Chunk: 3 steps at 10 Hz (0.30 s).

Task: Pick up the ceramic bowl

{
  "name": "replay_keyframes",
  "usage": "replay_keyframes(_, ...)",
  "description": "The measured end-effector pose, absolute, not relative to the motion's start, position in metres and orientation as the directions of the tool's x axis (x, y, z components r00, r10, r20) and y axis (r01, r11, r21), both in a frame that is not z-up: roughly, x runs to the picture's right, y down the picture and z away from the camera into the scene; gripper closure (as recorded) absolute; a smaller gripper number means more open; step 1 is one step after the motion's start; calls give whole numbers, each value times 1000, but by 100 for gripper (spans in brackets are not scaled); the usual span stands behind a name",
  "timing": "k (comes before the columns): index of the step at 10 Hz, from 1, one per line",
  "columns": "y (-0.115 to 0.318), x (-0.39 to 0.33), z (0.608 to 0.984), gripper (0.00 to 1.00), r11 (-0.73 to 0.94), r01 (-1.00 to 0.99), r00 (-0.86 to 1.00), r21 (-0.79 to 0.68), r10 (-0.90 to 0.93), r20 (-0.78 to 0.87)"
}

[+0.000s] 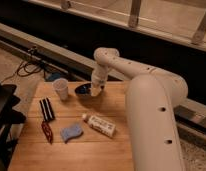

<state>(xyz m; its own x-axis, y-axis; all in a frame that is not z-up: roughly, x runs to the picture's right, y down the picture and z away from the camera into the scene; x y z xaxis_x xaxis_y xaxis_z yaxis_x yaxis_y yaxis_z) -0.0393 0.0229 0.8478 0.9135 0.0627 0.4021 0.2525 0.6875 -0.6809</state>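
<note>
The ceramic bowl is a round dark navy bowl at the far edge of the wooden table. My gripper hangs from the white arm and reaches down at the bowl's right rim, covering part of it. A small white paper cup stands just left of the bowl.
On the table lie a black comb-like item, a red-handled tool, a blue sponge and a white bottle on its side. A dark chair or cart stands at the left. A dark wall and rail run behind.
</note>
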Motion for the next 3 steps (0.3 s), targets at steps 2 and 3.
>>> replay_keyframes(2,17,-40,841,84,687,265,909,-677,56,413)
replay_keyframes(3,13,-40,835,84,686,270,908,-676,53,417)
